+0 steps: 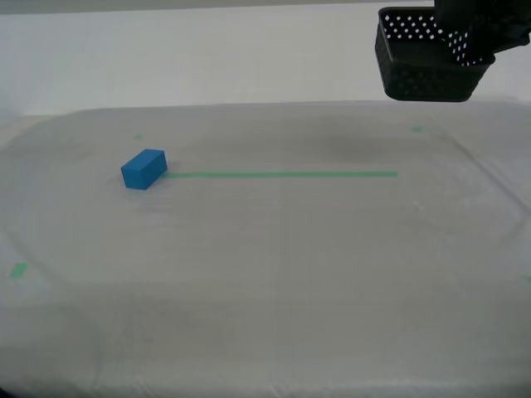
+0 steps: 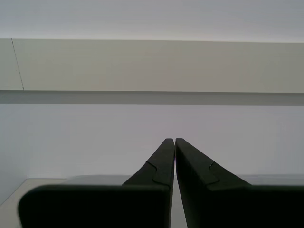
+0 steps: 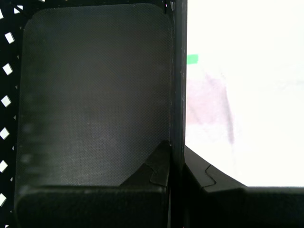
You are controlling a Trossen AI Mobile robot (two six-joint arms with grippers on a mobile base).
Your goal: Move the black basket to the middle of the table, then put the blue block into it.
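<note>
The basket (image 1: 427, 62) is seen from outside only in the exterior view, held in the air at that view's upper right, clear of the table (image 1: 274, 274); its bare, finely textured floor is shown only in the first wrist view, where the first gripper (image 3: 176, 164) is seen pinching one wall, one finger inside and one outside; the perforated walls appear black with rows of small holes and rounded corners. The block (image 1: 144, 168) is visible in the exterior view alone, resting on the cloth at the left end of the green tape line (image 1: 282, 174), well apart from the basket; it is bright blue with plain faces. The second gripper (image 2: 174, 156) is shown only in its own view, jaws pressed together with nothing between, facing a pale wall. One basket, one block and one tape line are counted, with a few small green bits.
</note>
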